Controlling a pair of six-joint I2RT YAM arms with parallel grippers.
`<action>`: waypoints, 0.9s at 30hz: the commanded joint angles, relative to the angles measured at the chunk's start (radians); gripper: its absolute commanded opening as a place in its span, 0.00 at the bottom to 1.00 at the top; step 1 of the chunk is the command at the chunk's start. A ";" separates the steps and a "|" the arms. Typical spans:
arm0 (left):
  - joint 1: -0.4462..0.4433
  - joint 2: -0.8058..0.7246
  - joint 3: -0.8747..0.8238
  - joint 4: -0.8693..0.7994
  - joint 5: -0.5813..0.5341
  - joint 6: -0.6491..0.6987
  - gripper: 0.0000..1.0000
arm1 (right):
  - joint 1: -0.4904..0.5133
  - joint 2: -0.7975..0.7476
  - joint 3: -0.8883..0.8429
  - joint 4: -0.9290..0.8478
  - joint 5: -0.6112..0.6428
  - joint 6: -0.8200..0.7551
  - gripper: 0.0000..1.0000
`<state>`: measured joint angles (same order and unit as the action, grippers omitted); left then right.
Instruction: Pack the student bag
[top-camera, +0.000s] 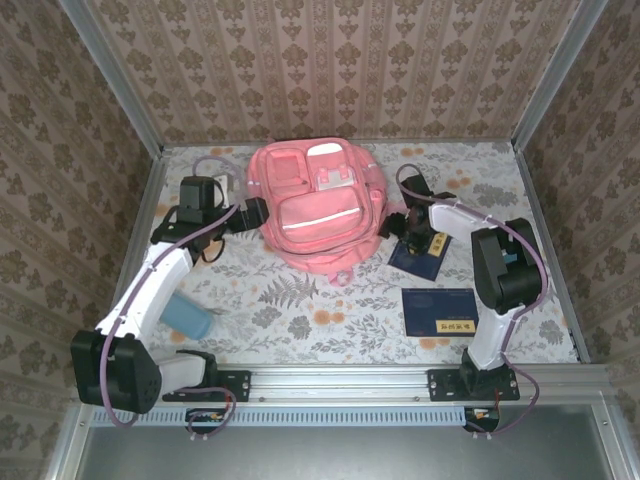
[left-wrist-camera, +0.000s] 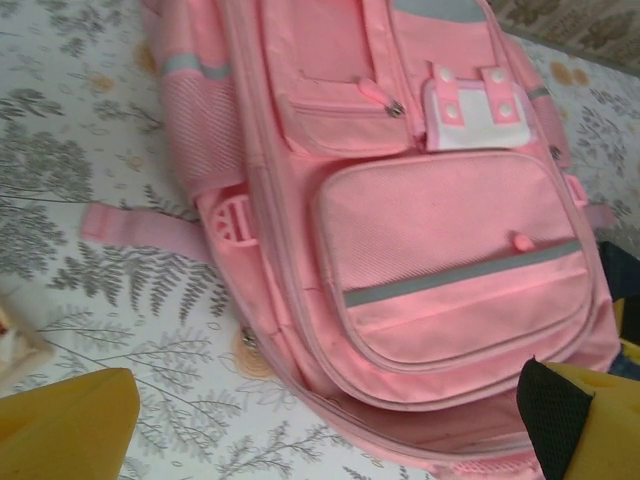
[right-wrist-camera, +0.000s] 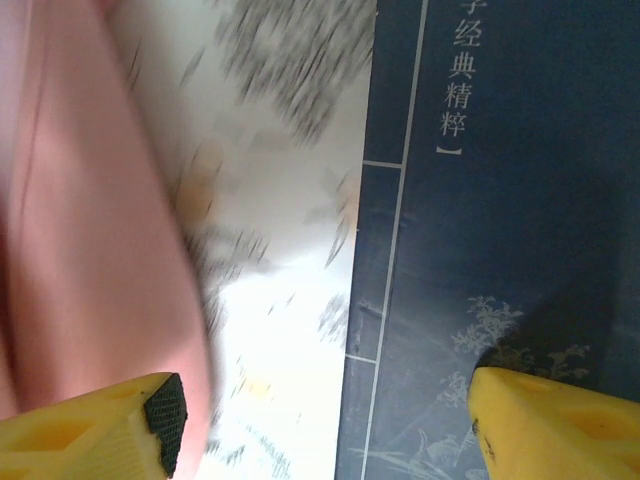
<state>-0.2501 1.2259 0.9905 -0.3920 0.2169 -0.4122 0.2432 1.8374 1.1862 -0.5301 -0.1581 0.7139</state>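
The student bag (top-camera: 318, 215) lies flat in the middle of the table, front pockets up, pink with a white stripe. My left gripper (top-camera: 256, 212) hovers at its left side, open; in the left wrist view the bag (left-wrist-camera: 420, 210) spreads between the two yellow fingertips (left-wrist-camera: 70, 425) and its lower zip seam gapes a little. My right gripper (top-camera: 408, 226) hangs open just right of the bag, over the edge of a dark-blue booklet (top-camera: 420, 256). In the right wrist view the gripper (right-wrist-camera: 325, 430) straddles the booklet's (right-wrist-camera: 500, 200) left edge, with pink bag fabric (right-wrist-camera: 80, 200) beside the left finger.
A second dark-blue booklet (top-camera: 440, 312) lies near the front right. A light-blue flat thing (top-camera: 186, 318) rests under the left arm at the front left. A small white item (top-camera: 222, 188) sits behind the left gripper. Patterned walls close in the table on three sides.
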 joint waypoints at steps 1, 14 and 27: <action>-0.046 0.030 0.022 0.005 0.028 -0.035 1.00 | -0.005 -0.057 -0.031 -0.031 -0.068 0.004 0.77; -0.413 0.297 0.192 0.056 0.033 -0.149 0.91 | -0.201 -0.230 -0.138 -0.116 0.144 -0.117 0.71; -0.638 0.798 0.613 0.012 0.038 -0.200 0.51 | -0.282 -0.146 -0.192 -0.047 -0.003 -0.182 0.54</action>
<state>-0.8650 1.9587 1.5330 -0.3515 0.2409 -0.5934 -0.0349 1.6688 1.0012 -0.5797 -0.1131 0.5568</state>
